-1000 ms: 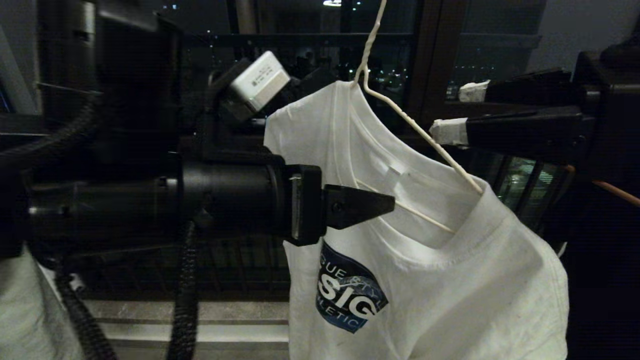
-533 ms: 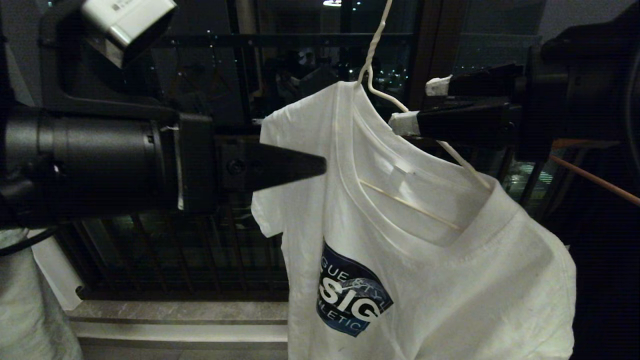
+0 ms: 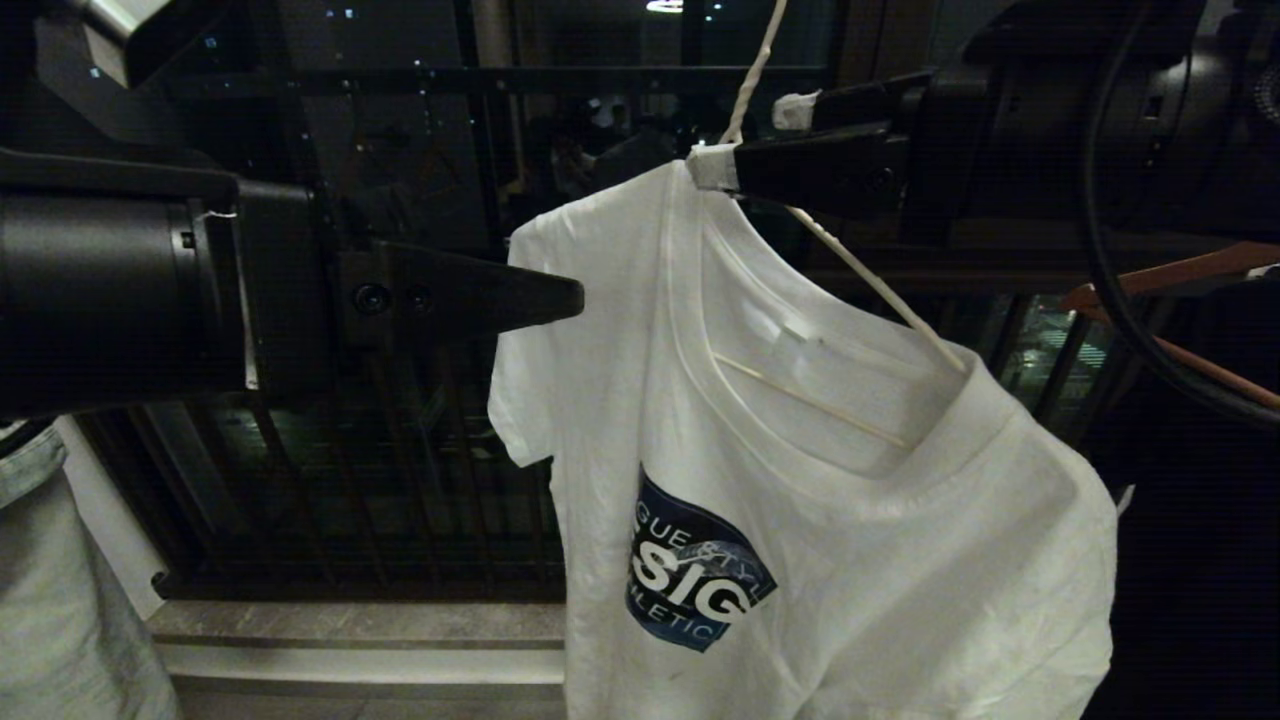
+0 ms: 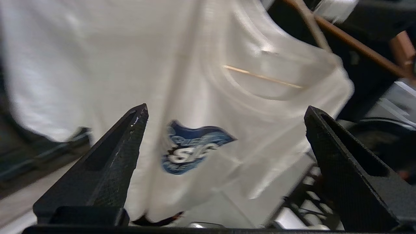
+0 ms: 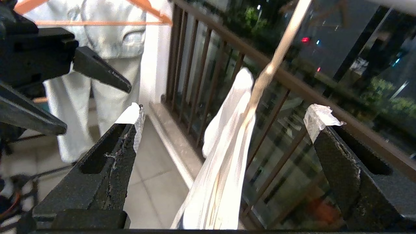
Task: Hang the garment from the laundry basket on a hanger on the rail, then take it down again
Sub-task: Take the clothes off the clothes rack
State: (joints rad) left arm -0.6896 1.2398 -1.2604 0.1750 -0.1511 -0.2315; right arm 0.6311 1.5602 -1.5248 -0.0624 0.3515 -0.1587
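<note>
Hanging on the white wire hanger [image 3: 868, 285], the T-shirt [image 3: 820, 520] shows its blue print toward the robot. The right gripper [image 3: 745, 135] sits at the hanger's neck, fingers spread wide on either side of it, gripping nothing. The left gripper [image 4: 224, 112] faces the shirt's sleeve side, fingers wide apart and empty.

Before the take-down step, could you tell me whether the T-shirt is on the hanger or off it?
On: the T-shirt hangs from the white wire hanger, whose bar crosses the neck opening.
</note>
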